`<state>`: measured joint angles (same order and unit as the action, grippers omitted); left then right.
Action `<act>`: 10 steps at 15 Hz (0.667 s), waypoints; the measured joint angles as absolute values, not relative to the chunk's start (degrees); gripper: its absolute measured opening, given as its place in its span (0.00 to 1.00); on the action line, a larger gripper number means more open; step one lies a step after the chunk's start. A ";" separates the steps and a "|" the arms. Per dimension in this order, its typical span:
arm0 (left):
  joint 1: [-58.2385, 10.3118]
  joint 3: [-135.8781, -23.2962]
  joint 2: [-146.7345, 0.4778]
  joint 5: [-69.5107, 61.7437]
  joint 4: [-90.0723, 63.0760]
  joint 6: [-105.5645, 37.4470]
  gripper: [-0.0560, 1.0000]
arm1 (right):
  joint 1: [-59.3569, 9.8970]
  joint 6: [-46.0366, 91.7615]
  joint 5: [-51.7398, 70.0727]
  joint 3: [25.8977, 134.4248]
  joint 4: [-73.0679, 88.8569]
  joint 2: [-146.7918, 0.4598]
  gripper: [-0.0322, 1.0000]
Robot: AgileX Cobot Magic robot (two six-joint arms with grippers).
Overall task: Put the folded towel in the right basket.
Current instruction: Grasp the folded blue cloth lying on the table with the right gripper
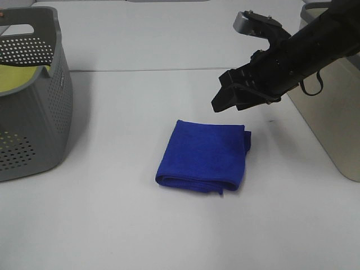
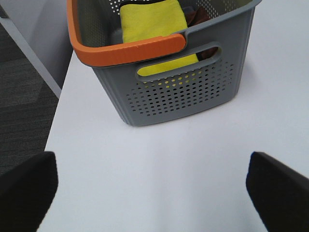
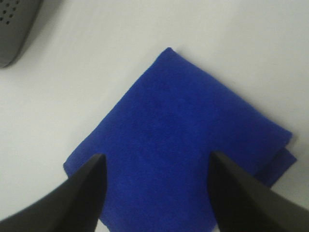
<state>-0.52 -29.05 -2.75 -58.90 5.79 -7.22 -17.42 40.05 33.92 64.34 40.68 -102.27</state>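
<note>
Right gripper [image 3: 157,155], jaws apart, above the towel [image 1: 202,157]: likely soft, light, limp; best pinched at its thick folded edge.

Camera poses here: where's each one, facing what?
Exterior high: mounted high, looking down at the table; blue folded towel, left basket, right basket, right gripper and its arm.
Left wrist: faces the left basket holding a yellow cloth; left gripper open.
Right wrist: looks down on the blue folded towel; right gripper open above it.
Shared: towel in exterior and right wrist; left basket in exterior and left wrist.
</note>
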 joint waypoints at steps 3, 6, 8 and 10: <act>-0.52 -29.05 -2.75 -58.90 5.79 -7.22 0.99 | -17.36 29.45 32.60 64.34 33.92 -105.02 0.67; -0.52 -29.05 -2.75 -58.90 5.79 -7.22 0.99 | -17.36 24.06 34.21 64.29 31.74 -108.23 0.88; -0.52 -29.05 -2.75 -58.90 5.79 -7.22 0.99 | -17.36 17.48 34.21 64.29 27.90 -109.49 0.90; -0.52 -29.05 -2.75 -58.90 5.79 -7.22 0.99 | -17.36 15.30 35.47 64.29 24.92 -112.19 0.91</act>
<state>-0.52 -29.05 -2.75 -58.90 5.79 -7.22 -17.36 15.30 35.47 64.29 24.92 -112.19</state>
